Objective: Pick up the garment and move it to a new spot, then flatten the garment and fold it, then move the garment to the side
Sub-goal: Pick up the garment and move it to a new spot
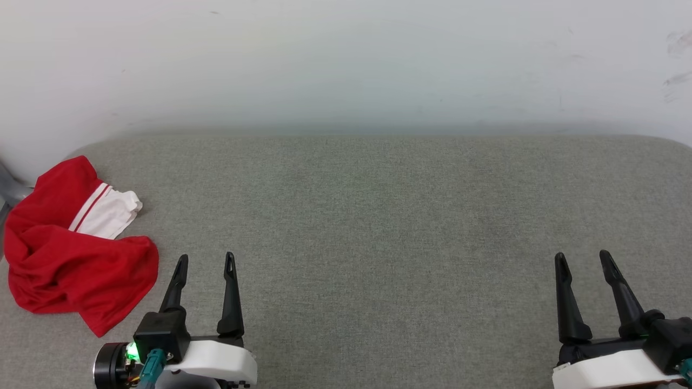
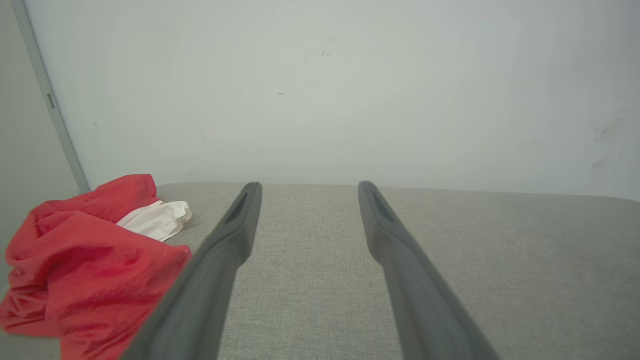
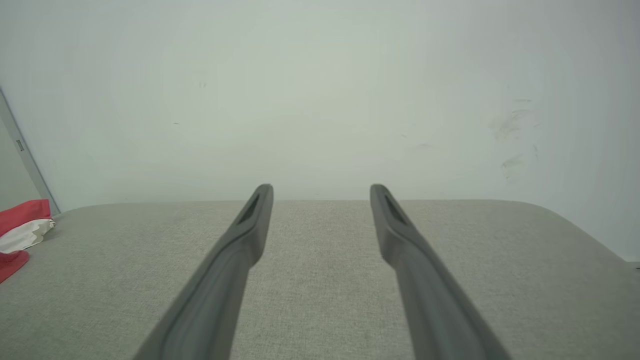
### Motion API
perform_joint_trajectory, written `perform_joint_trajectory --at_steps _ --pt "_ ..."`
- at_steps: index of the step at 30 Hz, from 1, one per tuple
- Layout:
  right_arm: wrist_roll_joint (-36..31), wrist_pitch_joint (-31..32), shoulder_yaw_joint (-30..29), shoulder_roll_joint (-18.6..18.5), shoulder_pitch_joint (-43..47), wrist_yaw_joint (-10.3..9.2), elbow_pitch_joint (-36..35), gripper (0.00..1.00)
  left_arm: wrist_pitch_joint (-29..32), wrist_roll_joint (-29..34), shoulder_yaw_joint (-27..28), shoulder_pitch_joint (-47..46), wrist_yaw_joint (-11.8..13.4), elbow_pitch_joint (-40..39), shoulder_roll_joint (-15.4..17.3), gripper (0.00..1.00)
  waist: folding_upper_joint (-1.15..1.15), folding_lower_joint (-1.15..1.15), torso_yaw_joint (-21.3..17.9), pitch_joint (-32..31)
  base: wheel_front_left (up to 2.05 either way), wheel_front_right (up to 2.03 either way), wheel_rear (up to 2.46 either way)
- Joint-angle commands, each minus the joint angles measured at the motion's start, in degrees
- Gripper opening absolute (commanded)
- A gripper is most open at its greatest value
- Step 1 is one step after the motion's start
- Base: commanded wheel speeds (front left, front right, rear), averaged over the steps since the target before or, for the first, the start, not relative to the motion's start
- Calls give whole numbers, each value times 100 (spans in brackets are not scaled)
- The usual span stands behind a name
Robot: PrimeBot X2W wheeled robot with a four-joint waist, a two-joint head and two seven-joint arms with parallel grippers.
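Note:
The garment (image 1: 70, 259), red with a white striped-trim sleeve on top, lies crumpled at the far left of the grey fabric surface (image 1: 378, 216). It also appears at the lower left of the left wrist view (image 2: 85, 270) and at the left edge of the right wrist view (image 3: 20, 230). My left gripper (image 1: 206, 261) hovers just right of the garment, open and empty, apart from the cloth. At the lower right my right gripper (image 1: 584, 258) stands open too, with nothing between its fingers.
A pale wall (image 1: 346, 59) rises behind the grey surface, close to its rounded back edge. A grey metal bar (image 2: 47, 95) stands against the wall at the far left, behind the garment.

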Motion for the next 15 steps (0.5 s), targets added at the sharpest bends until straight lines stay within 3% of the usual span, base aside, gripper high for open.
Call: perform_joint_trajectory --at_steps 1,15 --pt "43 -14 11 -8 58 -3 27 100 -17 -23 11 43 -28 16 -7 100 0 0 1 3 0 0 0" --pt "285 -14 32 -8 66 -4 144 100 -16 -110 -12 42 -29 78 -17 100 0 0 -1 4 0 0 0"
